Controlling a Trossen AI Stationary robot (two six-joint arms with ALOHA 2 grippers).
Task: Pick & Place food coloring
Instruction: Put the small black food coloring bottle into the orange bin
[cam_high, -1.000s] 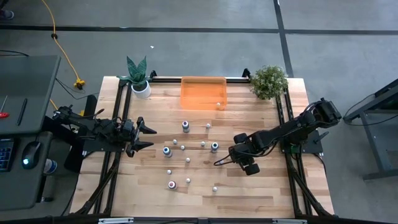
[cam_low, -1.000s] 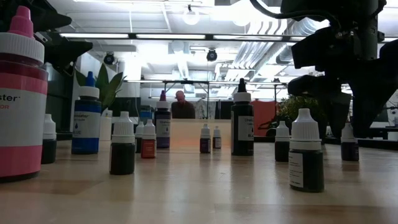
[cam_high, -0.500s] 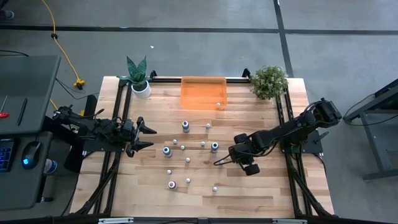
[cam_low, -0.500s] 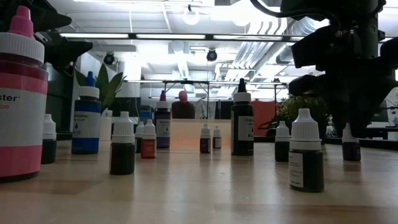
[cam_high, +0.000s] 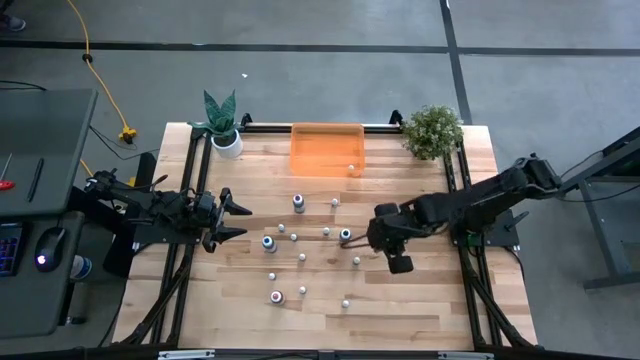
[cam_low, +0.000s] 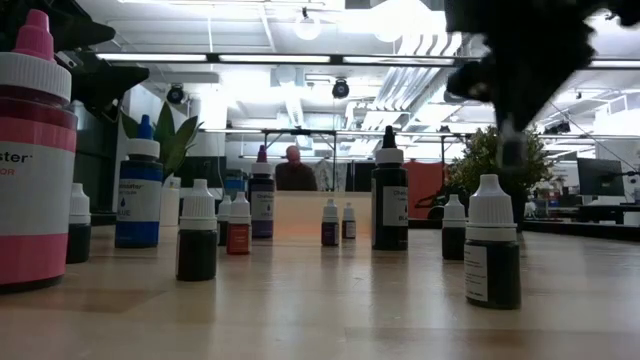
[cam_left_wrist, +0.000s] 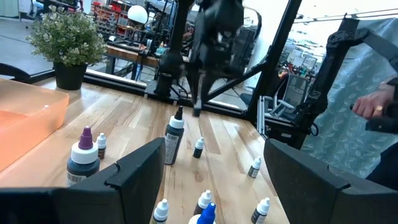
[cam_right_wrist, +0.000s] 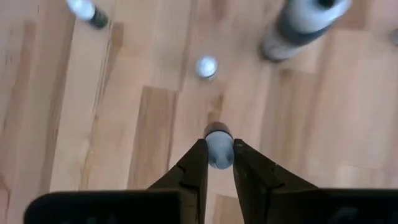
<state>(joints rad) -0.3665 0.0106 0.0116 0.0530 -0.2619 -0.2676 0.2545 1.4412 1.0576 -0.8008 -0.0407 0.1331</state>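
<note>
A small dropper bottle (cam_right_wrist: 218, 149) sits pinched between the two fingers of the right gripper (cam_right_wrist: 217, 163), its pale cap showing just past the fingertips in the right wrist view. Half a second ago that gripper stood lower on the table in the high view; it has now lifted up from the table, and sits (cam_high: 380, 238) just beside the larger dark bottle (cam_high: 345, 236). A small pale bottle (cam_high: 356, 261) now shows on the wood just beside the gripper, where the arm covered the spot before.

In the low view the dark mass of the right arm (cam_low: 520, 60) has shifted from the picture's right edge toward the centre and hangs above the nearest small bottle (cam_low: 491, 242); the little bottle that stood under it earlier no longer shows there.

The other bottles stand spread across the table (cam_high: 420, 300) beyond the gripper toward the left arm, unchanged: a blue one (cam_high: 269, 243), a red one (cam_high: 277, 296) and several small whitish ones. One small bottle (cam_high: 351, 168) lies in the orange tray (cam_high: 305, 135) at the far edge, well apart from the gripper.

The left gripper (cam_high: 240, 221) rests at the table's left side with its fingers spread wide, where it was before.
</note>
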